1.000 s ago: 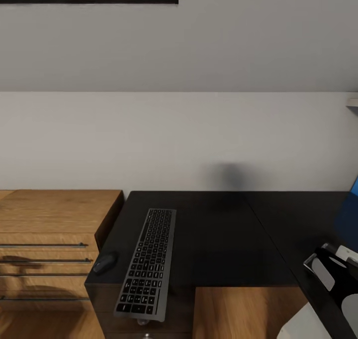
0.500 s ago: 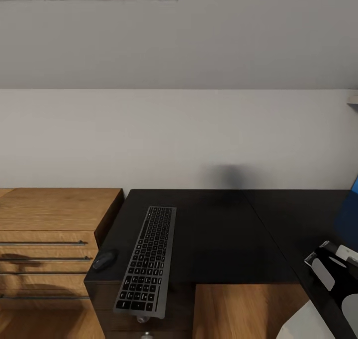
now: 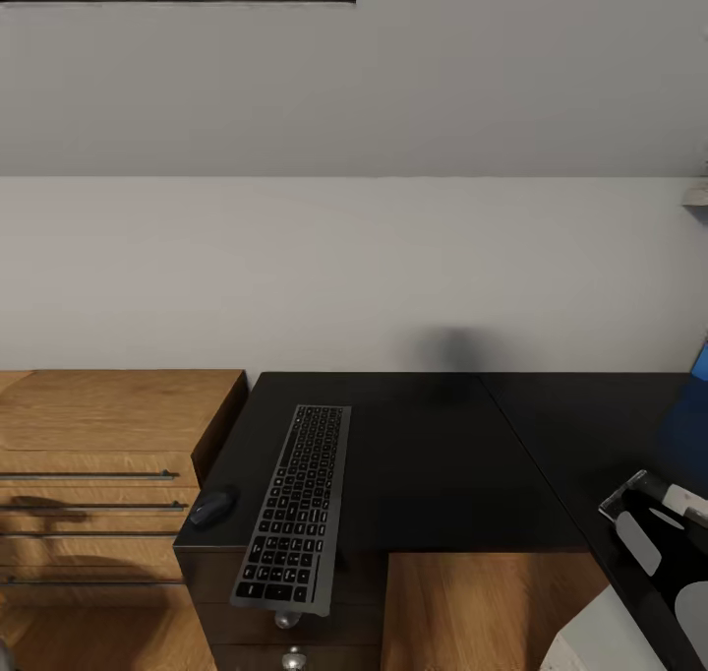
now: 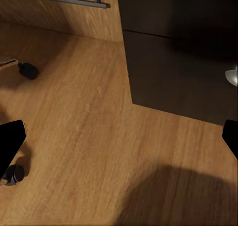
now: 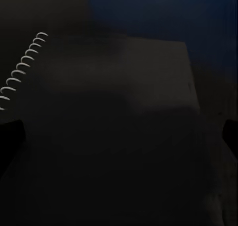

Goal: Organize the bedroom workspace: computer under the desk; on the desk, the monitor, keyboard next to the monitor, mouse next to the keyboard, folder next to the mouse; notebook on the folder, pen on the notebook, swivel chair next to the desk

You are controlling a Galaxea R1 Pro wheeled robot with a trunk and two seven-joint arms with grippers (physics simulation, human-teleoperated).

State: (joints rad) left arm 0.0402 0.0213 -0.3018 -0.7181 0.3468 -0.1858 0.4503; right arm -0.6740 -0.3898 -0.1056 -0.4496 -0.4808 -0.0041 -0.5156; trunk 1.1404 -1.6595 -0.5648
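The desk (image 3: pixel 433 464), an L-shaped glossy black top, is seen against the wall, with silver-knobbed drawers at its front. The keyboard (image 3: pixel 293 507) is laid lengthwise near the desk's left end, its near end overhanging the front edge. The mouse (image 3: pixel 211 505) is set just left of the keyboard. A sliver of the monitor's blue screen (image 3: pixel 696 410) is seen at the desk's right.

Honestly nothing readable here. The keyboard (image 3: pixel 292 507) on the black counter (image 3: pixel 433 464) has pale legends on its dark keys, but they're way too small and blurry to make out a single letter. No brand mark shows on the mouse (image 3: pixel 212 506) beside it. The notebook (image 5: pixel 99 102) in the right wrist view is dark, with no visible writing.
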